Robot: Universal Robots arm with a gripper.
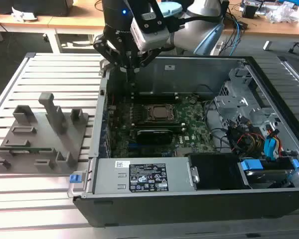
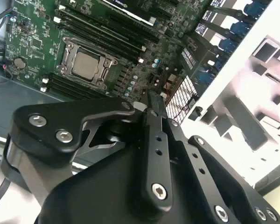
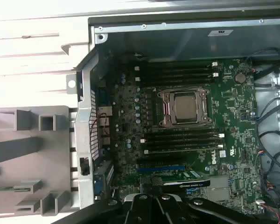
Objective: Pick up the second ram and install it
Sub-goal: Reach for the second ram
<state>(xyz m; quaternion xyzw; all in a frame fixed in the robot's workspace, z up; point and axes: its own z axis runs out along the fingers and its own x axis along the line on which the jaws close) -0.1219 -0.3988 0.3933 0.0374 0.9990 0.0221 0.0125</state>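
Slatted metal table (image 1: 50, 64) carries an open computer case (image 1: 189, 211) and, just outside the case on the exterior view's left, a grey tray (image 1: 40, 137) of plastic blocks. The second ram (image 1: 27, 149) lies flat in a slot of that tray, a thin green strip on the side of the tray farther from the case, with nothing touching it. It has not been picked up, so both the pick and the install are left to do.

Inside the case the motherboard (image 3: 233, 140) lies exposed, with dark memory slots (image 3: 177, 140) on either side of the processor socket (image 3: 184, 107). Whether any slot already holds a stick I cannot tell.

The gripper (image 1: 131, 77) hangs above the rear corner of the case, on the side nearest the tray, well apart from the second ram. Its fingers look drawn narrow together and pointed down, with nothing between them. Judged from this, the arm is over the case rather than over the tray.
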